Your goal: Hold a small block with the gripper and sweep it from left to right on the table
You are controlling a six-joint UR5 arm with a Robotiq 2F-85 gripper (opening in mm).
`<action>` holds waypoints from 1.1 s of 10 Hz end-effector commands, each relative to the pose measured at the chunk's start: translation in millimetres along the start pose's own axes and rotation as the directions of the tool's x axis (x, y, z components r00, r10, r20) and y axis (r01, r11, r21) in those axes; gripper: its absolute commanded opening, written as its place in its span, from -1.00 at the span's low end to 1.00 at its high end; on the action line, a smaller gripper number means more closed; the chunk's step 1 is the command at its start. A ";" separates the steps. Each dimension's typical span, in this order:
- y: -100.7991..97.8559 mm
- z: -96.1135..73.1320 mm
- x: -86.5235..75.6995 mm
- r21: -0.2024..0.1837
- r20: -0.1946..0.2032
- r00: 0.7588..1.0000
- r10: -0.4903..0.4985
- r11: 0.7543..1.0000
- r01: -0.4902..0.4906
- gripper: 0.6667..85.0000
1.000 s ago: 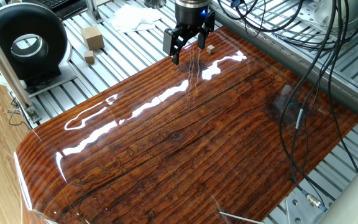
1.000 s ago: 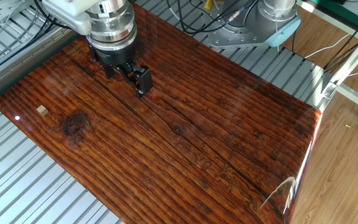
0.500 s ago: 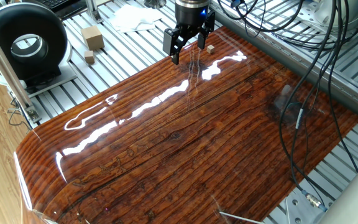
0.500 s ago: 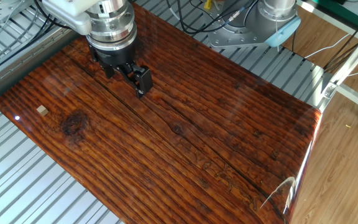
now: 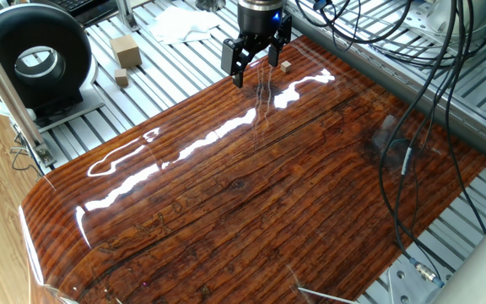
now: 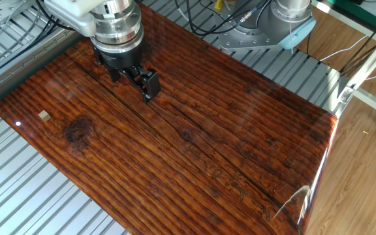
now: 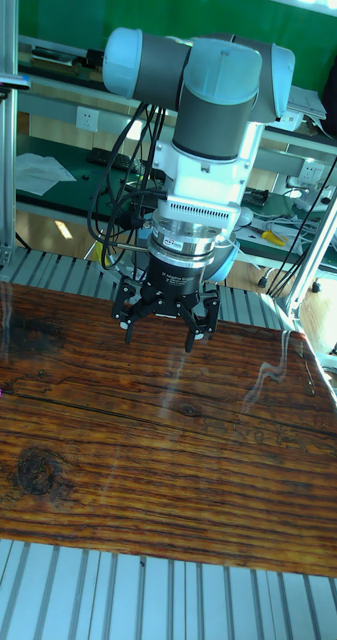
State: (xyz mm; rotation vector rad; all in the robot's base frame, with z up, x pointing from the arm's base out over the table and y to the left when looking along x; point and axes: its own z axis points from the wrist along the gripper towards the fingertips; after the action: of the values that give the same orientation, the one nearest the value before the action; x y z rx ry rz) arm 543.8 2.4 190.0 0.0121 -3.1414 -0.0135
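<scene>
Two black fingers of the gripper (image 5: 255, 69) stand apart in one fixed view, and nothing is between them. The gripper hangs over the far end of the table (image 5: 268, 194). The small block (image 5: 285, 66) lies free on the glossy board near that end, close to the edge, and the claw does not touch it. I judge that the fingers are kept wide so that they can go down around the cube, which is narrower than the gap. A bigger tan block (image 5: 126, 51) sits off the board on the aluminium base (image 5: 167, 101), out of the way of the sweep.

In the other fixed view the gripper (image 6: 132, 81) is over the board, and the small block (image 6: 44, 115) rests apart from it, near the table (image 6: 207, 130) edge. So the grasp is not yet made. The long free stretch of board beside them probably serves as room for the sweep.

In the tall fixed view the gripper (image 7: 160, 335) points straight down with its tips spread, well above the table (image 7: 168, 450). The cube is not in this picture. A small label (image 7: 171, 243) is on the wrist, but its writing is too small to read. The only text I can read is "Adaptive Gripper" on the black gripper body.
</scene>
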 end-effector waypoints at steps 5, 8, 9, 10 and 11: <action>-13.2 -8.9 -67.4 0.005 0.266 0.946 0.186 0.981 -0.194 -0.99; -15.4 -5.4 -67.6 0.008 0.268 0.946 0.184 0.981 -0.193 -0.99; -17.0 -3.5 -67.1 0.009 0.268 0.947 0.179 0.982 -0.189 -0.99; -17.5 -2.4 -66.5 0.013 0.267 0.949 0.167 0.984 -0.177 -0.99; -18.7 -1.1 -65.8 0.015 0.265 0.951 0.160 0.985 -0.170 -0.99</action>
State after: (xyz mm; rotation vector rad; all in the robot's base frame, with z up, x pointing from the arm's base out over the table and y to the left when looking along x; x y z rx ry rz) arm 608.3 -15.5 191.9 -0.2779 -3.3872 0.0645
